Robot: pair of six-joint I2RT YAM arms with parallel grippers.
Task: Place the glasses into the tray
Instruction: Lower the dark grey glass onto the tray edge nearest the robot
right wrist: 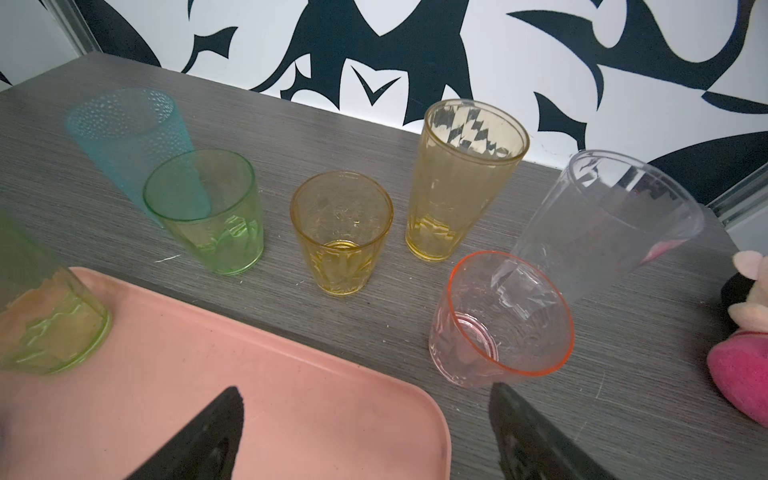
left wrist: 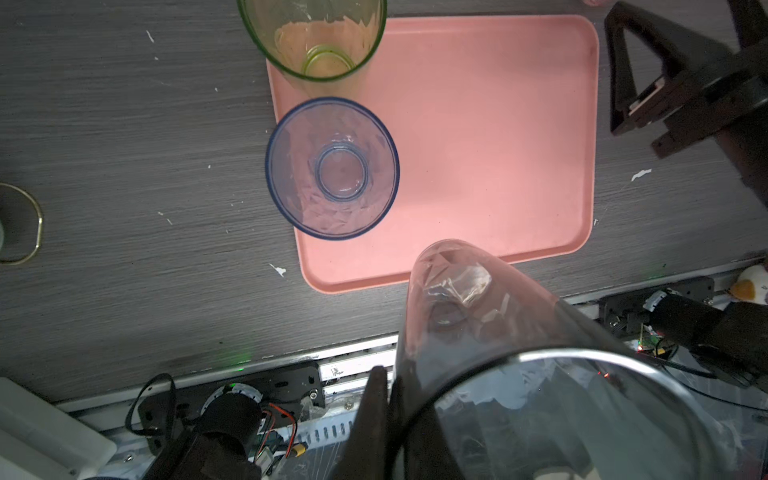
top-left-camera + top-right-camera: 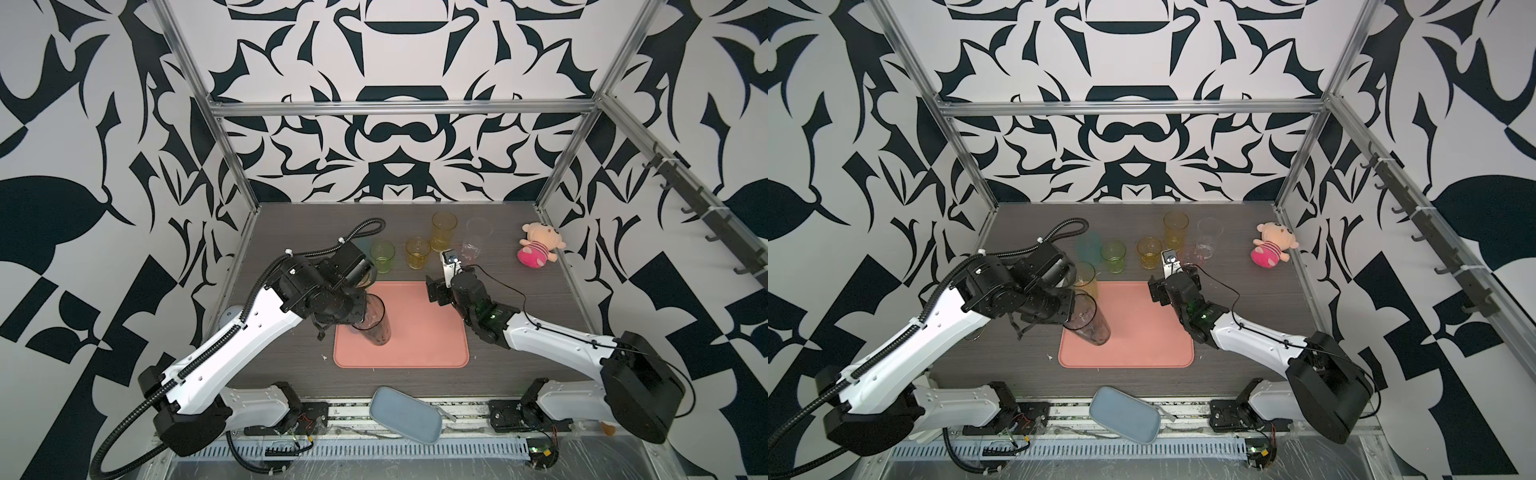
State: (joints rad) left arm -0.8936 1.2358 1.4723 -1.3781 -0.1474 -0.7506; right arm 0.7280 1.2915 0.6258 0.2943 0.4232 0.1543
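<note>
The left claw (image 2: 386, 386) pinches the smoky grey glass (image 2: 478, 316) by its rim, tilted over the tray's (image 2: 498, 124) near edge. It should be levelled, then lowered clear of the blue glass (image 2: 332, 168) and yellow-green glass (image 2: 316, 37) standing inside. Farther off, the right claw (image 1: 365, 388) hangs spread near the pink glass (image 1: 503, 320) — 6 glasses wait on the worktop (image 3: 291, 370).

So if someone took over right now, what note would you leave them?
Left gripper: shut on the grey glass, held over the tray.
Right gripper: open, empty, by the pink glass.
Done: yellow-green glass and blue glass stand in the tray.
Remaining: set the grey glass down, then move the pink glass, teal glass, green glass, short amber glass, tall amber glass and clear glass off the table.
</note>
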